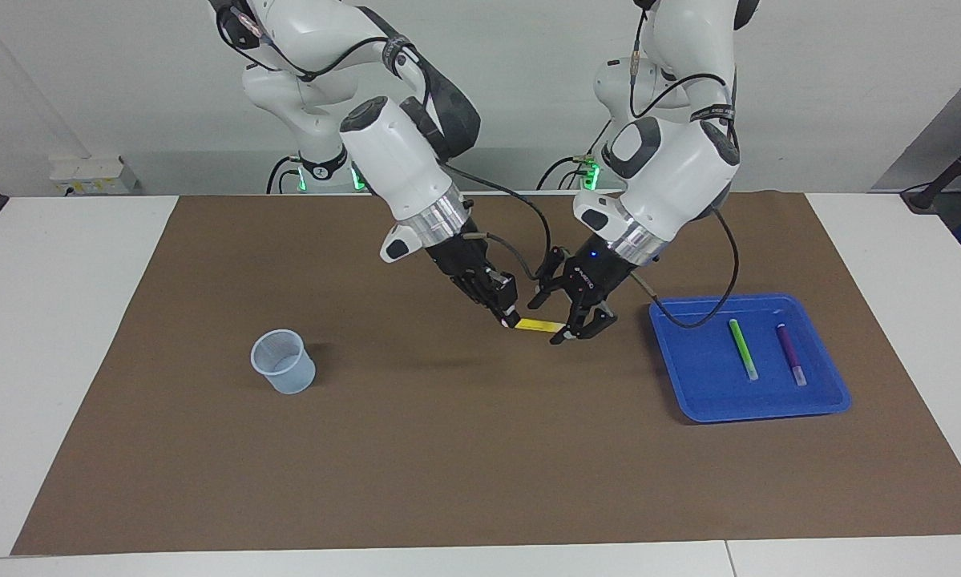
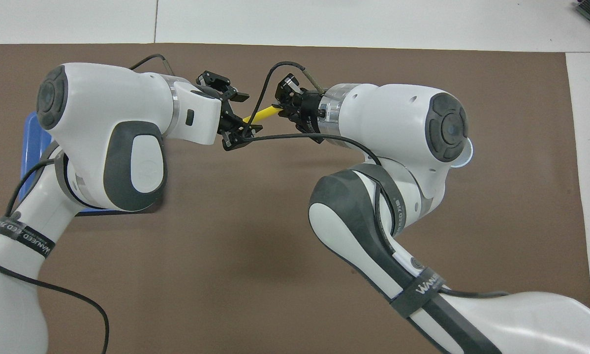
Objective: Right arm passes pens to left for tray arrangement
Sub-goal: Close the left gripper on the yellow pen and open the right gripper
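Now, mid-handover over the brown mat, your right gripper (image 1: 509, 318) pinches the slim yellow marker pen (image 1: 538, 325) while the left gripper (image 1: 578, 320) brackets its free end, fingers apart; close left before releasing right.

Yellow pen (image 1: 538, 325) held aloft — green (image 1: 742, 349), purple (image 1: 790, 353) in tray (image 1: 692, 377)

Three pens (image 1: 539, 325), one tray (image 1: 692, 377), seemingly one cup (image 1: 284, 361), two arms.
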